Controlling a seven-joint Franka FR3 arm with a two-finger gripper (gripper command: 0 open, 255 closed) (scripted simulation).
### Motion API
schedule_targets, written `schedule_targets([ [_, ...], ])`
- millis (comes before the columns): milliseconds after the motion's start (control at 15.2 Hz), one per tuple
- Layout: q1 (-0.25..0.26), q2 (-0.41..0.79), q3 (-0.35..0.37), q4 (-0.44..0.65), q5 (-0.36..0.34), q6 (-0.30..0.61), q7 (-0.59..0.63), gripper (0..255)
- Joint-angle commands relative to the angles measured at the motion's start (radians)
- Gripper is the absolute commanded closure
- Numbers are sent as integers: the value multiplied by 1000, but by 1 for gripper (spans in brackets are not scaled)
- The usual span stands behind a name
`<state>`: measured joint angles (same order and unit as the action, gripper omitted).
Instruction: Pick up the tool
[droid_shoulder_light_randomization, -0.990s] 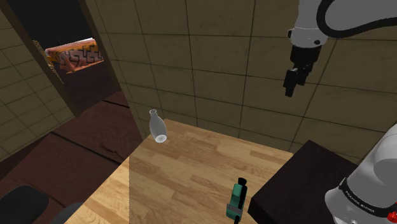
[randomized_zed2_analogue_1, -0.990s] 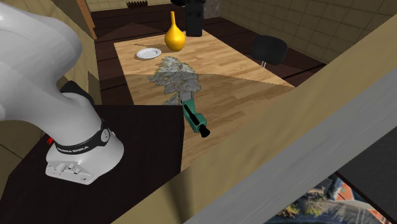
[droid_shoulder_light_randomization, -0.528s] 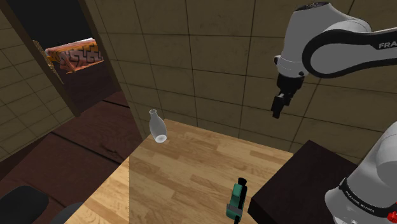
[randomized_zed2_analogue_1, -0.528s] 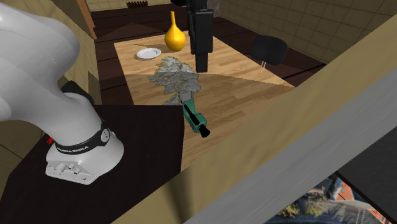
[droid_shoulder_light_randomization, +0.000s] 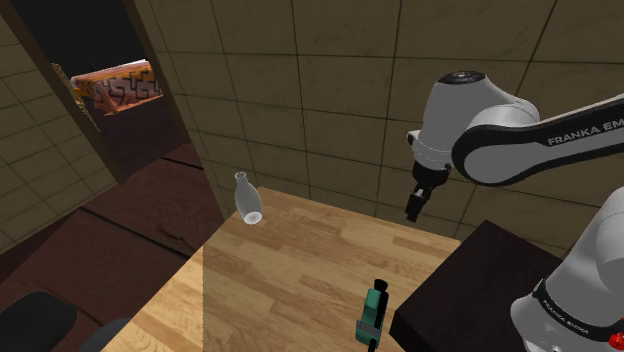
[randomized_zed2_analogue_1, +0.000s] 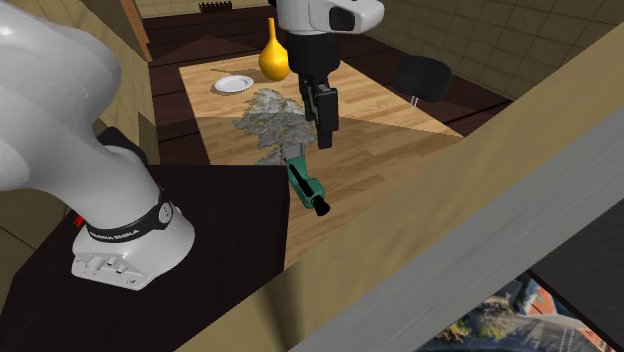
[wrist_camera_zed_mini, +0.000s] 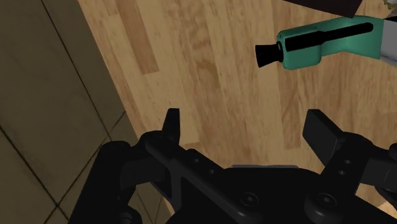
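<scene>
As I hang in the air over the wooden surface (droid_shoulder_light_randomization: 280, 280), my jaws stand wide open and hold nothing. In the wrist view the two black fingers (wrist_camera_zed_mini: 172, 125) are well apart, with plain wood planks between them, and neither touches anything. The tool (wrist_camera_zed_mini: 318, 44) lies flat on the surface beyond my fingertips and off to one side, apart from both fingers. It has a green body with a black slot along it and a black flared tip, and its other end turns grey.

In the shoulder view my jaws point down near the tiled wall (droid_shoulder_light_randomization: 330, 90), above the far edge of the surface. The tool lies well apart from them, close to the corner of the dark stand (droid_shoulder_light_randomization: 470, 270). A pale vase (droid_shoulder_light_randomization: 247, 200) stands upright at the far corner of the surface, towards the shoulder view's left and well away from both.

In the second exterior view a grey crumpled heap (randomized_zed2_analogue_1: 272, 118) sits on the surface and touches the tool's far end. My jaws show over the heap's edge on that view's right side. Beyond the heap are a white plate (randomized_zed2_analogue_1: 233, 84) and a yellow vase (randomized_zed2_analogue_1: 275, 55) with a round belly. A black chair (randomized_zed2_analogue_1: 420, 75) stands past the surface's edge.
</scene>
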<state>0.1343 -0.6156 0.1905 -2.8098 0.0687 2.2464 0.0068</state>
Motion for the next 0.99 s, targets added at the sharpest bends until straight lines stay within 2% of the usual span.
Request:
schedule_targets([
  [0, 21, 46, 22, -33, 14, 93, 7, 0],
  [396, 52, 277, 101, -72, 16, 396, 45, 0],
  [528, 44, 371, 136, -70, -11, 499, 74, 0],
  [660, 16, 472, 180, -60, -78, 598, 131, 0],
  [726, -9, 524, 205, -51, -142, 645, 182, 0],
  [792, -41, 579, 226, -39, -244, 688, 259, 0],
  [858, -62, 637, 226, -21, -397, 724, 374, 0],
  [924, -51, 696, 188, 6, -579, 751, 515, 0],
])
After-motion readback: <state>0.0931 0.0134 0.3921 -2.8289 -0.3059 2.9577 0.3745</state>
